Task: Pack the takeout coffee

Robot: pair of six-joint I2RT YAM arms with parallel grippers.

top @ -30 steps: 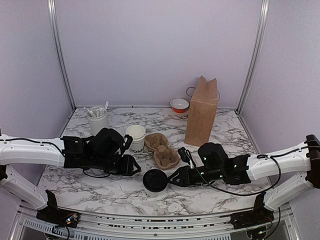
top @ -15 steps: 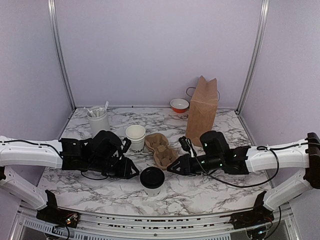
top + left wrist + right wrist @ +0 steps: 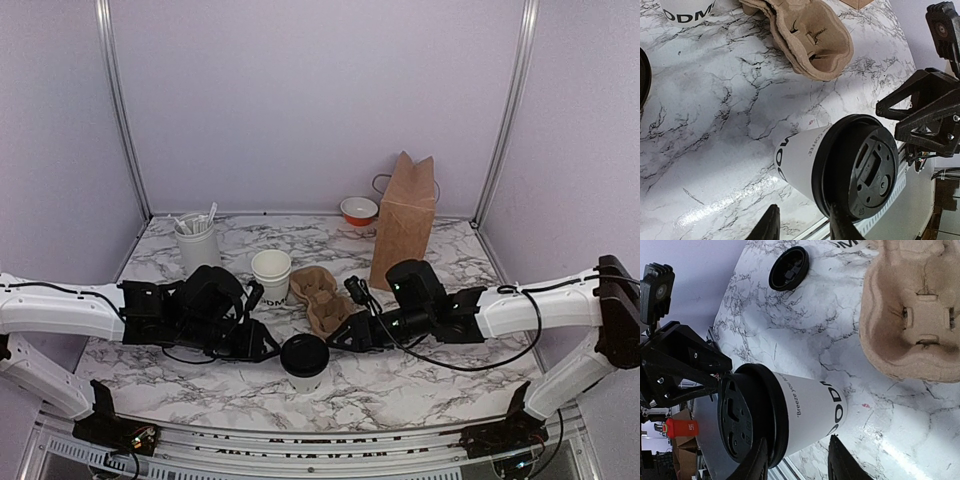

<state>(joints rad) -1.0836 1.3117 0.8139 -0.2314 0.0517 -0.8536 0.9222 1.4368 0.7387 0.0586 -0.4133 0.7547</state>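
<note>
The takeout coffee (image 3: pixel 305 362) is a white cup with dark lettering and a black lid, standing upright near the front middle of the table. It also shows in the left wrist view (image 3: pixel 802 160) and the right wrist view (image 3: pixel 812 410). My left gripper (image 3: pixel 268 348) is open just left of the cup; in its own view (image 3: pixel 802 231) the cup lies just beyond the fingers. My right gripper (image 3: pixel 340 338) is open just right of it, and in its own view (image 3: pixel 799 466) the fingers stand either side of the cup's near side. Neither holds it.
A brown pulp cup carrier (image 3: pixel 322 298) lies behind the cup. A lidless white cup (image 3: pixel 271 275) and a utensil holder (image 3: pixel 196 242) stand back left. A brown paper bag (image 3: pixel 403 225) and a red bowl (image 3: pixel 359 210) stand back right. A loose black lid (image 3: pixel 789 269) lies on the marble.
The right gripper has drawn back from the cup's lid, and the cup now stands free with its white side showing. The left gripper has moved in closer to the cup.
</note>
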